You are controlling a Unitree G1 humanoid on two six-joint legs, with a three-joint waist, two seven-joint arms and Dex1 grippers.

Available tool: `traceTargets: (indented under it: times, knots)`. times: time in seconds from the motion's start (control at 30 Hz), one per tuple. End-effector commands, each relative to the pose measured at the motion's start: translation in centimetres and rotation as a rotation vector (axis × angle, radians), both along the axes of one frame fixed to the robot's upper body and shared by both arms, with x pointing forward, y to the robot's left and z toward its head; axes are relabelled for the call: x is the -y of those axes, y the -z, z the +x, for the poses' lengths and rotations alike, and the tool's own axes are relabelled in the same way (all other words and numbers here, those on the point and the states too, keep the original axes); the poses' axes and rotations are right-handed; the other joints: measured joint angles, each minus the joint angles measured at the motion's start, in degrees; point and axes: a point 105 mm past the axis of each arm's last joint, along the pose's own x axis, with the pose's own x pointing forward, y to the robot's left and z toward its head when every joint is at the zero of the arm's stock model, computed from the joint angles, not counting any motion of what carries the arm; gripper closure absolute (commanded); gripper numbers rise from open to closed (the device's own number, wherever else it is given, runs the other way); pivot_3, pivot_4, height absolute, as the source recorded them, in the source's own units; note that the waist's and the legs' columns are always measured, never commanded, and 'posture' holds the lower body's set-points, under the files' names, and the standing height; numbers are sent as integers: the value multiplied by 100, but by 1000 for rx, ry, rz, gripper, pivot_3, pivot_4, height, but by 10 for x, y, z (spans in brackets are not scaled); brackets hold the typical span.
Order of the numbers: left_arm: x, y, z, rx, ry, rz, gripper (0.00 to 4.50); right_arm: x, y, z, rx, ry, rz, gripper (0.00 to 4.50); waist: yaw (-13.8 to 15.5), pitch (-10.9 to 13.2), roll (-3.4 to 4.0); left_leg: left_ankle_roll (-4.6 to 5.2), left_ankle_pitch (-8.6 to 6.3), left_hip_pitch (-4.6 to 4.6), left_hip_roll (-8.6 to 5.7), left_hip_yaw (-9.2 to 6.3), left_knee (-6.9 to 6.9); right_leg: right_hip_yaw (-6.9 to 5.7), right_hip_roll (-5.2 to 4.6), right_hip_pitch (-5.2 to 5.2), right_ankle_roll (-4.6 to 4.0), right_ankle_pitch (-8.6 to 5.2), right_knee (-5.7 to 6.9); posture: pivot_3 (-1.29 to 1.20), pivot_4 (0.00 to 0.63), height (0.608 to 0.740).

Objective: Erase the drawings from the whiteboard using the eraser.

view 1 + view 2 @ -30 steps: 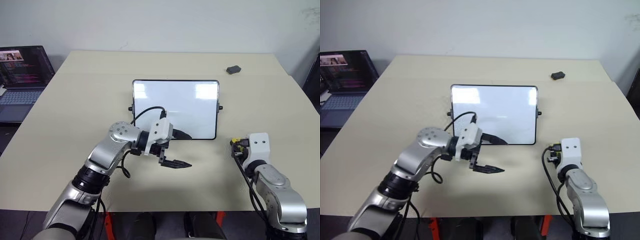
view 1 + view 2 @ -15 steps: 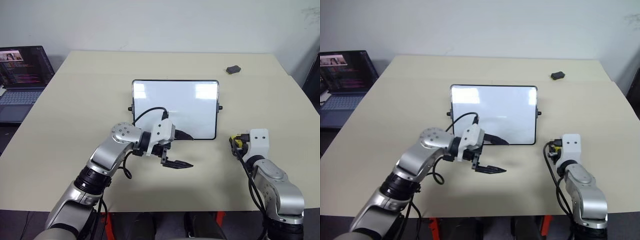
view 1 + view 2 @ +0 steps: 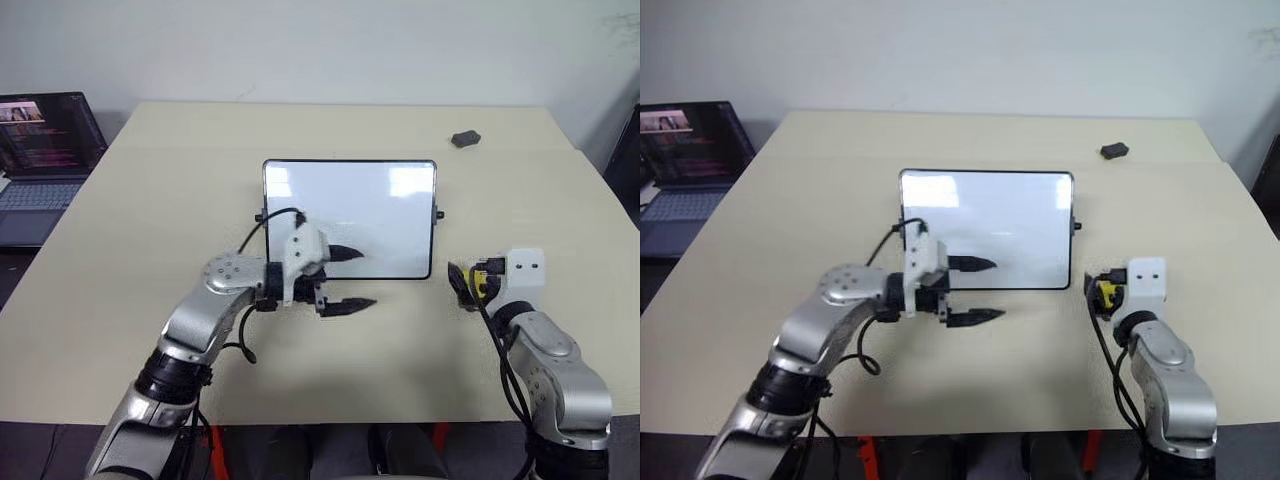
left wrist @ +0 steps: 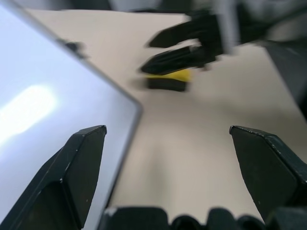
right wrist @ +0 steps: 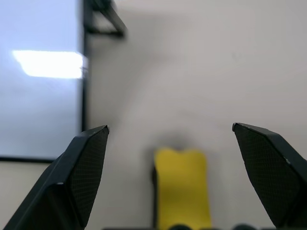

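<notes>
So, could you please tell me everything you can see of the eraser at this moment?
The eraser is a small oblong block with a yellow top and a black base. It lies flat on the beige table, just off the whiteboard's lower right corner and apart from its frame. The right gripper is right over it with jaws spread wide to either side, not touching it, so the eraser lies free. The left wrist view shows its black base beneath the yellow top.

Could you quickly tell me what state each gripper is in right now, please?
Left gripper: open, holding nothing, at the whiteboard's near edge.
Right gripper: open, holding nothing; the eraser lies on the table between its fingers.
</notes>
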Motion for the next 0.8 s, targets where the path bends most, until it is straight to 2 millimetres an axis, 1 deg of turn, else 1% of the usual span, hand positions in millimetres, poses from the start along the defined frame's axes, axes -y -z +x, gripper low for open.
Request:
traceTargets:
  times: [0.03, 0.07, 0.13, 0.2, 0.3, 0.43, 0.53, 0.6, 0.7, 0.8]
  knots:
    - [-14, -22, 2, 24, -186, -139, 0, -19, -31, -10, 169, -112, 5, 20, 19, 0, -1, 0, 0, 0, 0, -2, 0, -2, 0, 1, 0, 0, 0, 0, 150, 740]
    - [-17, -23, 1, 20, -235, -167, 0, -23, -31, -12, 180, -137, 13, 20, 22, 0, -1, 0, 0, -1, 0, -4, 1, -4, -1, 2, 0, 0, -1, 0, 150, 740]
    - [-29, -23, -2, 21, -372, -226, 0, -36, -30, -18, 225, -234, 38, 20, 28, -1, -2, 0, 0, -1, -2, -4, 3, -3, -5, 4, 1, 0, -2, 0, 150, 740]
    - [-42, -19, -6, 23, -513, -266, 0, -46, -22, -25, 216, -314, 54, 20, 29, -1, -2, -1, -1, 0, -4, -2, 2, -2, -9, 5, 2, -1, -5, 0, 150, 740]
    - [-57, -10, -13, 28, -696, -290, 0, -44, -6, -32, 226, -363, 60, 20, 38, -2, -3, -1, -1, 4, -4, -2, 3, -2, -10, 10, 2, -1, -4, 0, 150, 740]
    - [-77, 4, -26, 25, -861, -277, 0, -36, 11, -42, 244, -349, 81, 20, 41, -4, -3, -1, -1, 21, -4, -1, 3, -2, -10, 22, 2, -1, 1, 0, 150, 740]
    - [-92, 14, -28, 9, -979, -279, 0, -31, 21, -48, 234, -341, 66, 20, 42, -4, -3, -1, 0, 23, -5, 1, 4, -1, -10, 24, 2, -1, 2, 0, 150, 740]
    - [-102, 23, -31, -16, -1043, -285, 0, -30, 29, -57, 209, -340, 67, 20, 43, -5, -3, -1, 0, 23, -6, 0, 5, -1, -10, 24, 2, 0, 3, 0, 150, 740]
    - [-120, 41, -36, -55, -1126, -268, 0, -31, 44, -76, 152, -363, 43, 20, 45, -9, 0, -2, -1, 23, -5, 0, 2, -2, -10, 25, 2, -1, -1, 0, 150, 740]
    - [-128, 44, -35, -42, -1169, -265, 0, -30, 47, -87, 108, -393, 39, 20, 50, -8, -2, -2, -1, 20, -5, 0, 1, -3, -10, 24, 0, -4, -3, 0, 150, 740]
